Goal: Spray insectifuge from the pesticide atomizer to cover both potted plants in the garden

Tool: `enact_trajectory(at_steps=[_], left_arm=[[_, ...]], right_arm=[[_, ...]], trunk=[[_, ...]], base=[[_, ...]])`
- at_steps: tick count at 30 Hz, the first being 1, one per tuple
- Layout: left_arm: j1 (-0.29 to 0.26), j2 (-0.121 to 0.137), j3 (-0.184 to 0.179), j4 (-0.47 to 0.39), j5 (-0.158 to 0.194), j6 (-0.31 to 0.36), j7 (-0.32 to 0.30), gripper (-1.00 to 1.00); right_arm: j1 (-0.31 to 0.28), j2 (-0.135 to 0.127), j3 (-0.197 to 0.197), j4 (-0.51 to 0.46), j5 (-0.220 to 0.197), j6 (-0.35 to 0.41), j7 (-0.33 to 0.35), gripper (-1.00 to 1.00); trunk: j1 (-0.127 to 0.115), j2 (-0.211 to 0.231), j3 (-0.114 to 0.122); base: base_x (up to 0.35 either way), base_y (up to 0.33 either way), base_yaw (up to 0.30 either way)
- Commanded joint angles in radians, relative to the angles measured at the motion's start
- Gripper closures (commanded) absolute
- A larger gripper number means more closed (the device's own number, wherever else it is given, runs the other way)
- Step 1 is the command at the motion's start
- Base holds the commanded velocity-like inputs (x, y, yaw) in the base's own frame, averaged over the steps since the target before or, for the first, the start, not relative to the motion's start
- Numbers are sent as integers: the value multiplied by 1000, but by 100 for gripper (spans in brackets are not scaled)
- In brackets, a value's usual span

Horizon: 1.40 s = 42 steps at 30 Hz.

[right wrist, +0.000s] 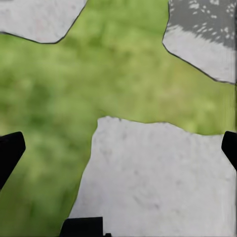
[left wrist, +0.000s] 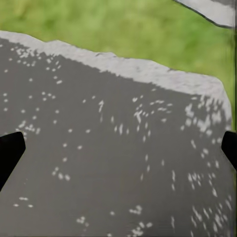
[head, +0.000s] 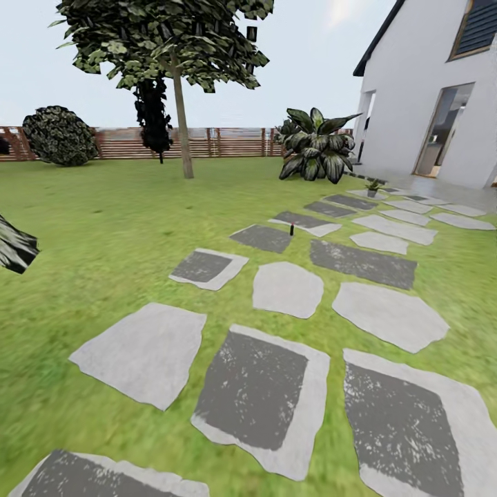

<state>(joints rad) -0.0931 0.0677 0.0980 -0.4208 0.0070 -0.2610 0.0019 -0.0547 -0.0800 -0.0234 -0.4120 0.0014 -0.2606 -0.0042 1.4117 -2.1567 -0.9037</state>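
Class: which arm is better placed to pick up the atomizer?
Right, marginally: the pesticide atomizer stands far ahead, right of the head view's centre. Left end effector and right end effector are both open and empty.

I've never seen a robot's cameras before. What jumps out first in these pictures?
A path of grey stepping stones winds across the green lawn toward a white house at the right. A tall tree stands before a brown wooden fence, with a big striped leafy bush near the house. Far along the path stand a tiny dark spray bottle and a small potted plant.
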Motion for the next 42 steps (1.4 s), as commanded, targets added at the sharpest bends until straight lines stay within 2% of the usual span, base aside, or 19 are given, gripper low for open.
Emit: enact_trajectory(at_steps=[1,13,42], left_arm=[[0,0,2,1,1,-4,0,-100],[0,0,1,1,1,-6,0,-100],[0,0,2,1,1,-6,1,-100]], right_arm=[[-1,0,-1,1,0,-3,0,-100],[-1,0,-3,1,0,-3,0,-100],[-1,0,3,1,1,-3,-1,-100]], trunk=[[0,0,-1],[0,0,4],[0,0,13]], base=[[338,-112,-60],[338,-37,-166],[338,0,-4]])
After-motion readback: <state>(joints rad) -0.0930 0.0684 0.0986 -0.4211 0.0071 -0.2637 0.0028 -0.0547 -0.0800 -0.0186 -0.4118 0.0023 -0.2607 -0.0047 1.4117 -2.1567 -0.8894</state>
